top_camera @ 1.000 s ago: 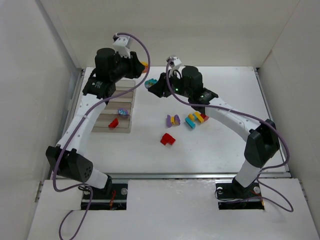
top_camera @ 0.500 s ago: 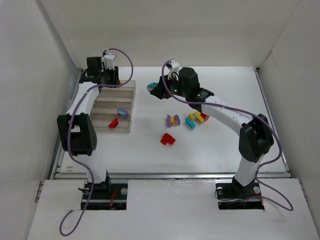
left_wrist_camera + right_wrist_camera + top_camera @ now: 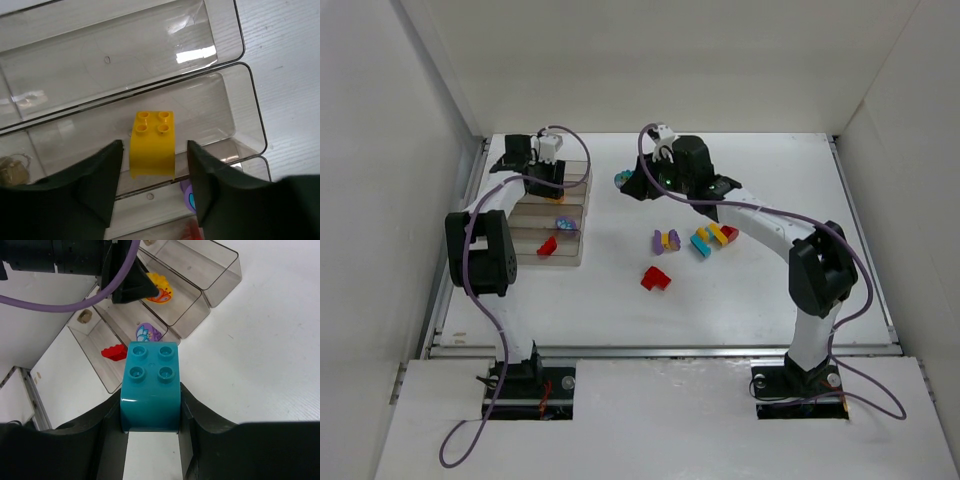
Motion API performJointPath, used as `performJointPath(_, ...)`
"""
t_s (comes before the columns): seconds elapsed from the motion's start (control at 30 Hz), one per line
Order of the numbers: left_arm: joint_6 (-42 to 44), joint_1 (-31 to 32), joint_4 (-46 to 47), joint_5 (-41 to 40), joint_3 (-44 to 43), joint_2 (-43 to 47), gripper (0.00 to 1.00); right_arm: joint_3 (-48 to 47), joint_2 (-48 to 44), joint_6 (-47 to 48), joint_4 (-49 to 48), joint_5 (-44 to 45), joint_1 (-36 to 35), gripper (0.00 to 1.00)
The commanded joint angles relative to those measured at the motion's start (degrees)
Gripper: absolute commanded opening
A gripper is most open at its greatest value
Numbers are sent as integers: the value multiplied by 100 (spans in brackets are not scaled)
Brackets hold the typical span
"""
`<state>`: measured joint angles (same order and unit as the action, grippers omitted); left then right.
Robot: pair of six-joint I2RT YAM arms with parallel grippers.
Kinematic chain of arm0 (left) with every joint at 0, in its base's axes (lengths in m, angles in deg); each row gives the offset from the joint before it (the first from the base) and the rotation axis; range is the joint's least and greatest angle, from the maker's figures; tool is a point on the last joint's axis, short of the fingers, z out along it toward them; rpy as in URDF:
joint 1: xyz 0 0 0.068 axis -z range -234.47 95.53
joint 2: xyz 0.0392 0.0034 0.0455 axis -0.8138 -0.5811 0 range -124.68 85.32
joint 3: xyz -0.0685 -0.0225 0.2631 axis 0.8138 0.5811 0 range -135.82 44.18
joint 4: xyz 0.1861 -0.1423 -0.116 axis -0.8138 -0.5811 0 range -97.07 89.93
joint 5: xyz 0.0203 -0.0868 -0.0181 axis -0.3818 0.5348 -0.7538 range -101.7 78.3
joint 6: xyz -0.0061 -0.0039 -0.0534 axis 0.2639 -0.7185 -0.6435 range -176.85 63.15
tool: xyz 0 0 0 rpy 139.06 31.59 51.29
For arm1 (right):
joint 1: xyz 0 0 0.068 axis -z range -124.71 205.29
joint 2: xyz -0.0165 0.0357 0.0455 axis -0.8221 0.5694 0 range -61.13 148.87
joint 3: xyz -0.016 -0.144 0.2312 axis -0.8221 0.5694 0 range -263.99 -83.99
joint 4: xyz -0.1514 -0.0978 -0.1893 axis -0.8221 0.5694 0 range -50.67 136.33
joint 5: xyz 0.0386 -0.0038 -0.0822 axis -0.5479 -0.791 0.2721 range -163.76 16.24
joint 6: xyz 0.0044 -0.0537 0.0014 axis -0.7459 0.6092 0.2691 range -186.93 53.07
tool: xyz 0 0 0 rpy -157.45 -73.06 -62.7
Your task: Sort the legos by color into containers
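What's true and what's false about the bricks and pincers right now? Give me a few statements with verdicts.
1. The right pincer grips a teal brick. True.
2. The left pincer is clamped on the yellow brick. False: its fingers stand apart from the brick, which lies in a compartment of the box.
3. The boxed red brick shares a compartment with the yellow brick. False: they lie in separate compartments, with a purple piece in the one between.
4. A loose red brick lies on the table. True.
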<state>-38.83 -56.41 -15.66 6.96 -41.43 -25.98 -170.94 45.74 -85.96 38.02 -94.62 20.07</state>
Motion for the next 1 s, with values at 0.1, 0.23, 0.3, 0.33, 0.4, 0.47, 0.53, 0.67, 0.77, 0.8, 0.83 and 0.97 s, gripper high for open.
performJointPath(0.1,17,0,417,-37,263,478,94,-260,-122,22,-46,-102,-2,0)
performJointPath(0.23,550,0,347,23,324,882,91,-260,-227,196,-46,-374,-2,0)
performJointPath(0.3,1017,0,347,260,474,1320,89,-260,-280,495,-46,-812,51,0)
performJointPath(0.33,1332,0,347,662,657,1487,88,-208,-376,1027,-46,-988,51,0)
performJointPath(0.4,2798,0,85,1330,712,1953,86,-76,-561,1767,-46,-1139,51,0)
performJointPath(0.47,3992,0,-941,2521,529,2182,85,283,-929,3176,-46,-1139,-19,0)
performJointPath(0.53,5693,0,-2012,3273,134,2245,85,643,-1185,4061,-46,-1419,-81,0)
performJointPath(0.67,6958,491,-4362,4180,-913,2025,86,812,-1563,5005,-46,-1500,-133,0)
performJointPath(0.77,6935,975,-4305,4392,-1073,2086,89,812,-1625,5057,-46,-1640,-134,0)
performJointPath(0.8,6595,1071,-4225,4497,-1073,2087,89,812,-1625,5058,-46,-1701,-134,0)
performJointPath(0.83,6539,1151,-4224,4593,-1073,2156,89,812,-1625,5058,-46,-1702,-204,0)
performJointPath(0.97,5793,1519,-3671,4761,-1195,2358,89,812,-1678,5058,-46,-1754,-266,0)
